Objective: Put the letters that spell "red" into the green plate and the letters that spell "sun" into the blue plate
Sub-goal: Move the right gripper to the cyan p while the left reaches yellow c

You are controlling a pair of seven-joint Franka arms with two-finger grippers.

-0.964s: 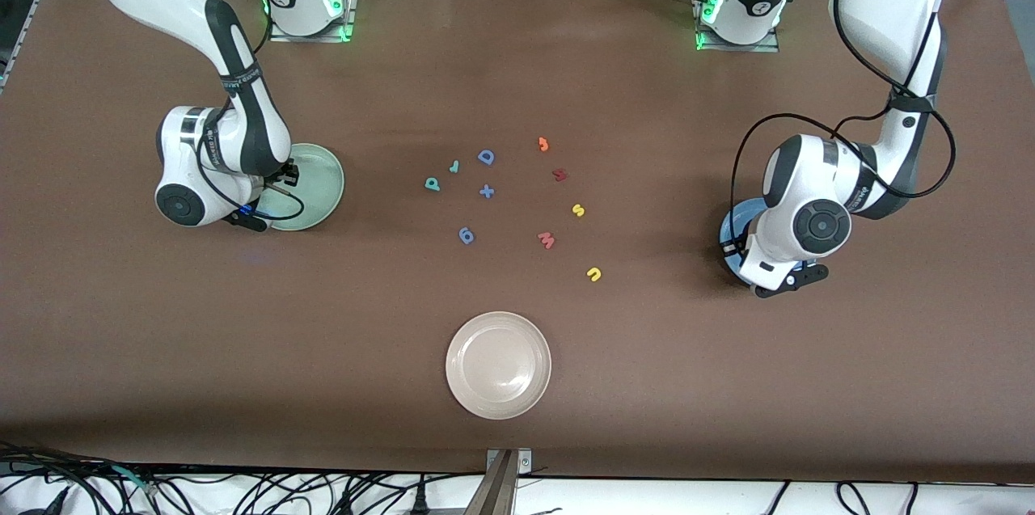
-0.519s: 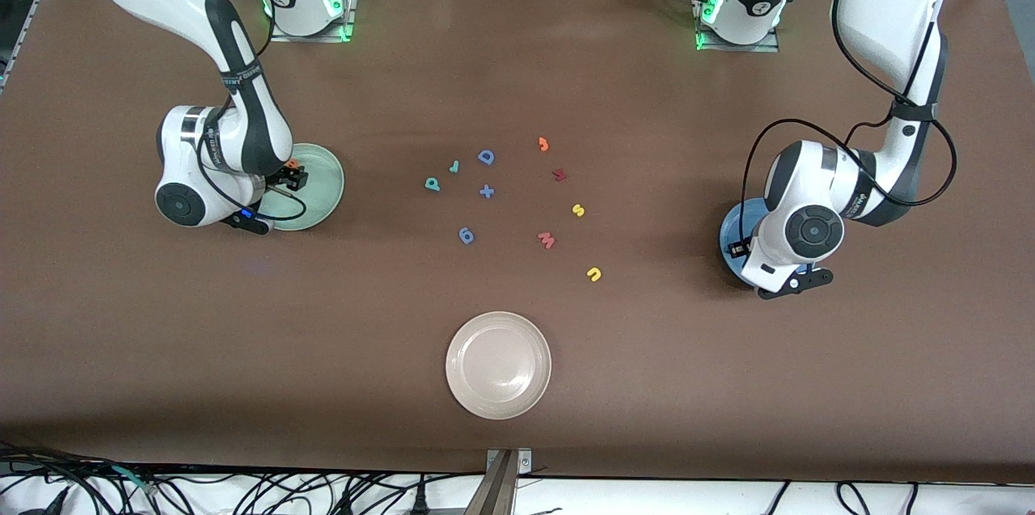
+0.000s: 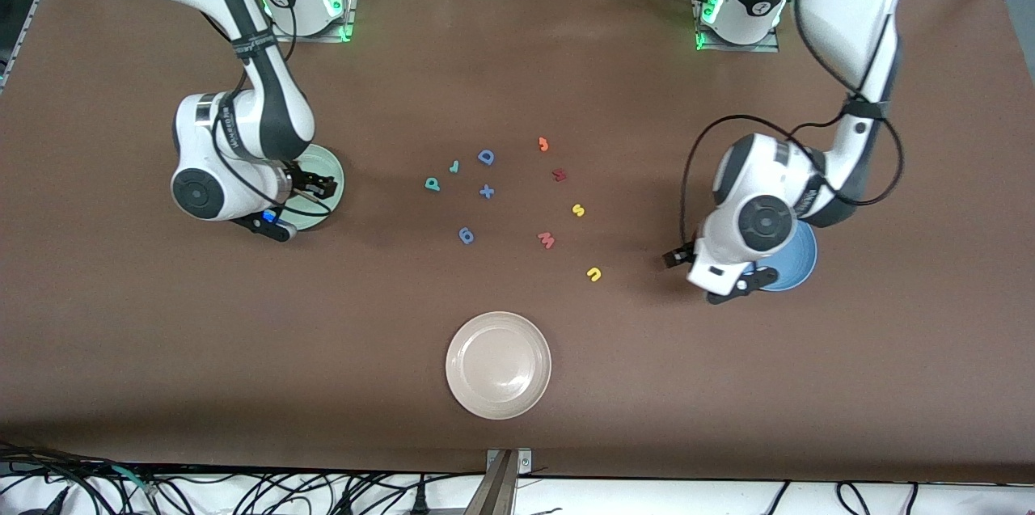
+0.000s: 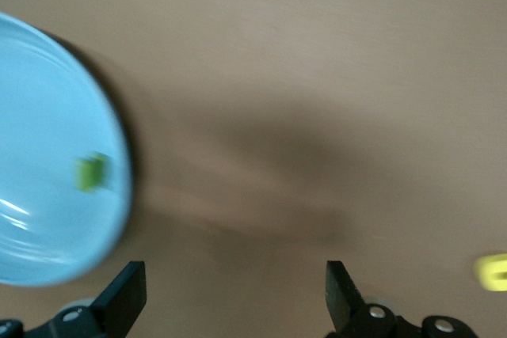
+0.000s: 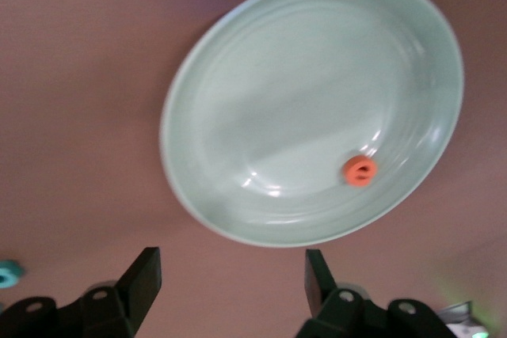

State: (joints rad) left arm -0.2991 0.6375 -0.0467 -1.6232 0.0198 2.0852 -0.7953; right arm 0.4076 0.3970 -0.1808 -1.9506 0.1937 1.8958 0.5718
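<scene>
Orange foam "e" [image 5: 359, 172] sits in round mint-green plate [image 5: 198, 93]; small green letter [image 4: 92, 172] in round blue plate [image 4: 47, 108]. Left claw [image 4: 230, 298] open, empty, over brown surface [image 3: 517, 54]. Right claw [image 5: 230, 286] open, empty. Next: aim straight down on yellow "u" [image 3: 594, 274], pinch gently.

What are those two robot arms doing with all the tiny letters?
They are sorting foam letters into plates. An orange "e" lies in the green plate, and the right gripper hangs open over that plate's edge. A green letter lies in the blue plate, and the left gripper is open and empty, over the table beside that plate. The yellow "s", yellow "u" and teal letters lie on the table.
</scene>
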